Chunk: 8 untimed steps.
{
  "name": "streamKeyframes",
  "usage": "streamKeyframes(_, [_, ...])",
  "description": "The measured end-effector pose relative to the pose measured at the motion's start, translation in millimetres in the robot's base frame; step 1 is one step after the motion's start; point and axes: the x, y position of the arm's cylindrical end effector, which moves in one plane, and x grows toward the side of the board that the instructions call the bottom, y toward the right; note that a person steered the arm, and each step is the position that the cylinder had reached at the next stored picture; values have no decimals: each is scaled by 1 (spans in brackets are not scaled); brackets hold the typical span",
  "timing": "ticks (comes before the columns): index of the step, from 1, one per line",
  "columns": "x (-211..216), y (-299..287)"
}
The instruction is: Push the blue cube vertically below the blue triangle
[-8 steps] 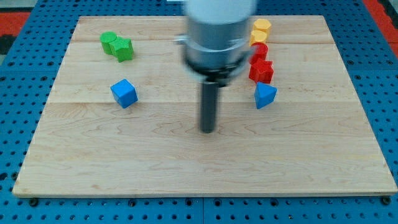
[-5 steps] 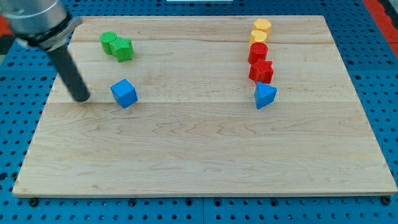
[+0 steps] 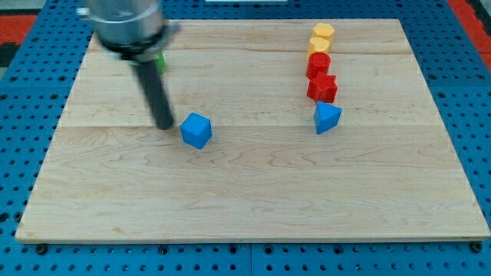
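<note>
1. No jaws on this arm: only my tip, resting on the worktop.
2. Blue cube just right of my tip.
3. Blue triangle far right of my tip, beneath the red blocks.

My tip sits just left of the blue cube on the surface. The blue triangle lies well to the cube's right. Four more blocks stand in a column above the triangle.

My tip rests on the table in the view's upper left, the dark rod rising to the grey arm housing above.
</note>
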Motion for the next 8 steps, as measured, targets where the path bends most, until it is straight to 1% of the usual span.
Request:
streamKeyframes(1, [40,85])
streamKeyframes(2, [42,52])
streamKeyframes(3, [70,74])
streamKeyframes(5, [58,153])
streamKeyframes(6, [57,157])
streamKeyframes(7, [53,104])
streamKeyframes(8, [22,-3])
